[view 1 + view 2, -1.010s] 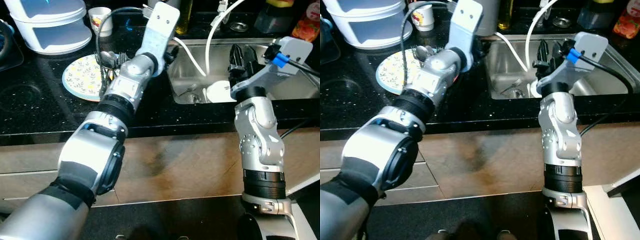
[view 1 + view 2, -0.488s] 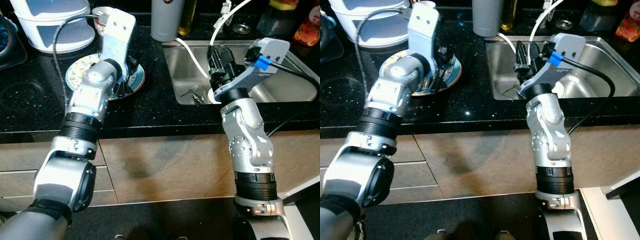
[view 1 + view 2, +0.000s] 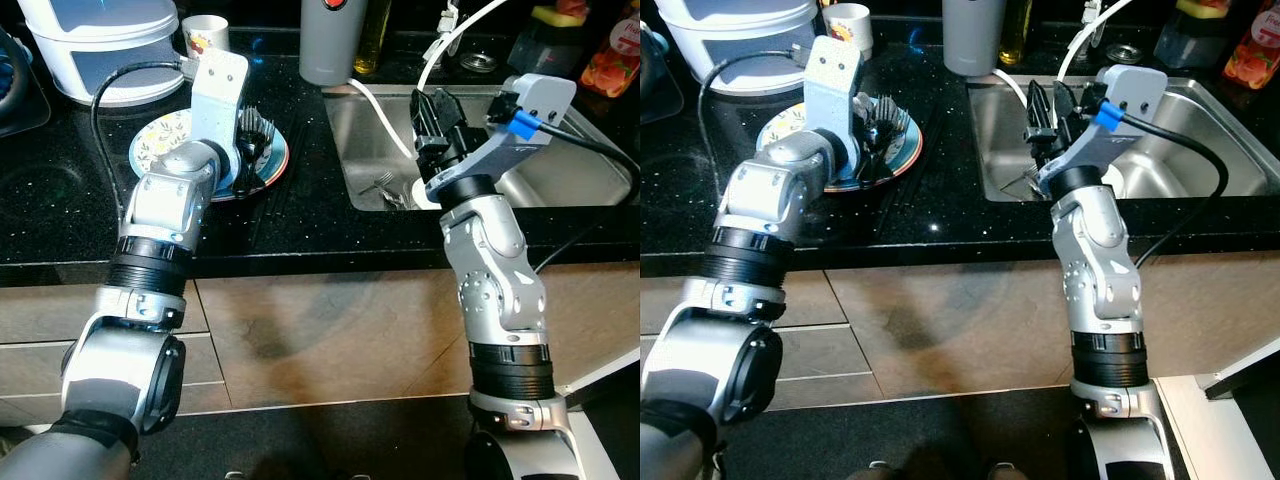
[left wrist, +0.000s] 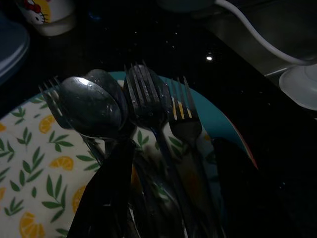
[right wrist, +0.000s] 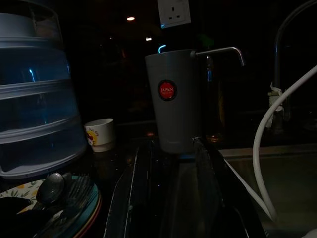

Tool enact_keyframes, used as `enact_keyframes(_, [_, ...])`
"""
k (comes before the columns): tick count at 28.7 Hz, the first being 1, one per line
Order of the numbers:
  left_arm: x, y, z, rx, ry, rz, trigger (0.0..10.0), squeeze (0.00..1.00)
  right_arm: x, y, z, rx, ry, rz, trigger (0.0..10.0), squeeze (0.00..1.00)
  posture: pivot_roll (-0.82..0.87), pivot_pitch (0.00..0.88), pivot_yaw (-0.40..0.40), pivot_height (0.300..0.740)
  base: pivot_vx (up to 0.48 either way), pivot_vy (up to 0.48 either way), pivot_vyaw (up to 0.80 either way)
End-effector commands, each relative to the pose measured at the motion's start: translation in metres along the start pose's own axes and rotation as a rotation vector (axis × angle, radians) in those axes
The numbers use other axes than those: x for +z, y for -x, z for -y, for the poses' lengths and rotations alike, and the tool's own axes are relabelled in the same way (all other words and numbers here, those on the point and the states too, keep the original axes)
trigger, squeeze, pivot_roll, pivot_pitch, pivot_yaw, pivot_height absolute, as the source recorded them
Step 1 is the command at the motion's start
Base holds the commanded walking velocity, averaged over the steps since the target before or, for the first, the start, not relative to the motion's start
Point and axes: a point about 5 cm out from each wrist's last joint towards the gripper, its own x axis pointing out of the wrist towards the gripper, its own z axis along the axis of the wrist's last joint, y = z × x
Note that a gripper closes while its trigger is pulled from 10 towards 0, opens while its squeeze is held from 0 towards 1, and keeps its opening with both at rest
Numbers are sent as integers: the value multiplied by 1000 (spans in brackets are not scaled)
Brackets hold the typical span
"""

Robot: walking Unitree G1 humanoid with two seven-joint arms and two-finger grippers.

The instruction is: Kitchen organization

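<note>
A leaf-and-orange patterned plate [image 3: 150, 150] sits on the black counter, left of the sink. Several forks and spoons [image 4: 143, 104] lie in a pile on it. My left gripper [image 3: 250, 140] is down at the plate's right side, open, with its black fingers [image 4: 104, 198] either side of the cutlery handles. My right gripper [image 3: 432, 105] hovers over the sink's left end, open and holding nothing, fingers [image 5: 133, 198] pointing toward the back of the counter.
A steel sink [image 3: 560, 180] holds some cutlery [image 3: 385, 185], and a white hose [image 3: 385, 110] runs into it. A grey tumbler [image 3: 328, 40], a small printed cup [image 3: 205, 35] and a white-blue stacked container [image 3: 100, 45] stand behind the plate. Bottles [image 3: 610, 60] stand at the back right.
My left arm swung from the sink's edge leftward and came down over the plate, where the cutlery now rests. The right gripper shifted slightly left. The camera view hardly moved.
</note>
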Motion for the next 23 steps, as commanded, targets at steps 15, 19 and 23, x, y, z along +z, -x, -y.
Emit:
enact_keyframes(15, [-29, 13, 18, -12, 9, -157, 10000, 0, 3, -2, 0, 12, 4, 7, 10000, 0, 146, 90, -60, 740, 0, 0, 0])
enact_keyframes(19, [-31, 14, 16, 9, 23, -169, 10000, 0, 3, -2, 1, 10, 5, 6, 10000, 0, 142, 96, -59, 740, 0, 0, 0])
enact_keyframes(23, [-32, 14, 14, 21, 57, -175, 4784, 0, 3, -2, 1, 9, 7, 6, 10000, 0, 141, 98, -61, 740, 0, 0, 0])
